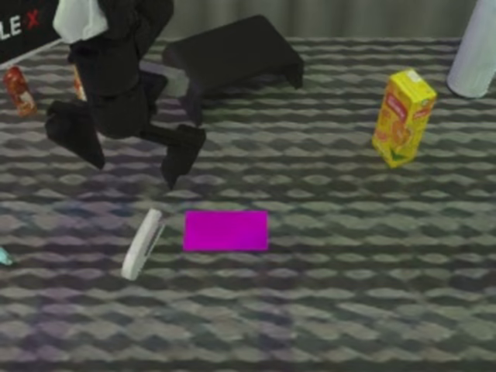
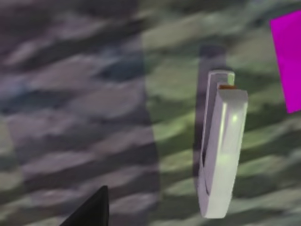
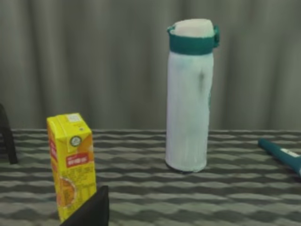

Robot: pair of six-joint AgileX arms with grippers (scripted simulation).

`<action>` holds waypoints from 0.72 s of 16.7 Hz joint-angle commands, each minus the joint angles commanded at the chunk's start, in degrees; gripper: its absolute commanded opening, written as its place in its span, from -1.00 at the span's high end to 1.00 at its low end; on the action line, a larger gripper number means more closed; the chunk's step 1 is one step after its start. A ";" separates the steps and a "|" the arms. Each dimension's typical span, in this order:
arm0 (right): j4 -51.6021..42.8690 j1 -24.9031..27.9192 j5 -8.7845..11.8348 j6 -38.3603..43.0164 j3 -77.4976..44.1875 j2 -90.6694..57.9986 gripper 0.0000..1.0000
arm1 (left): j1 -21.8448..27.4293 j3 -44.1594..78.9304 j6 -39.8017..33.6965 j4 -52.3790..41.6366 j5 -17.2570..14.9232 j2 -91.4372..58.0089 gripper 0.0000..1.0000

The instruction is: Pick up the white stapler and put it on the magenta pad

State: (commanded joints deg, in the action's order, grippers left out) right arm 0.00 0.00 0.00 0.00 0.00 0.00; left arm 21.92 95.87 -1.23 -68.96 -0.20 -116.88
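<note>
The white stapler (image 1: 142, 244) lies flat on the patterned cloth, just left of the magenta pad (image 1: 225, 231) and apart from it. My left gripper (image 1: 133, 172) hovers above and behind the stapler, open, with its black fingers spread wide and nothing between them. In the left wrist view the stapler (image 2: 221, 150) lies lengthwise below the camera, one black finger (image 2: 91, 212) off to its side, and a corner of the pad (image 2: 289, 61) shows at the edge. My right arm is out of the top view; one finger (image 3: 91, 212) shows in its wrist view.
A black bench-like block (image 1: 232, 54) stands behind the pad. A yellow juice carton (image 1: 403, 116) and a tall white bottle (image 1: 474, 54) stand at the back right. A red can (image 1: 19, 89) is at the far left, a teal object (image 1: 4, 256) at the left edge.
</note>
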 joint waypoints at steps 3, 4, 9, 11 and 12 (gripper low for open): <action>0.00 0.00 0.00 0.00 0.00 0.00 -1.00 | -0.29 -0.32 0.03 0.30 0.00 0.09 -1.00; 0.00 0.00 0.00 0.00 0.00 0.00 -1.00 | -0.23 -0.96 0.10 1.03 0.00 -0.15 -1.00; 0.00 0.00 0.00 0.00 0.00 0.00 -1.00 | -0.16 -8.27 0.19 12.39 -0.03 -3.72 -1.00; 0.00 0.00 0.00 0.00 0.00 0.00 -1.00 | -0.13 -11.38 0.20 17.25 -0.04 -5.37 -1.00; 0.00 0.00 0.00 0.00 0.00 0.00 -1.00 | -0.12 -12.49 0.19 18.82 -0.05 -6.03 -1.00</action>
State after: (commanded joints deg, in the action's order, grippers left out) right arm 0.00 0.00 0.00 0.00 0.00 0.00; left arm 21.80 83.37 -1.04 -50.14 -0.25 -122.91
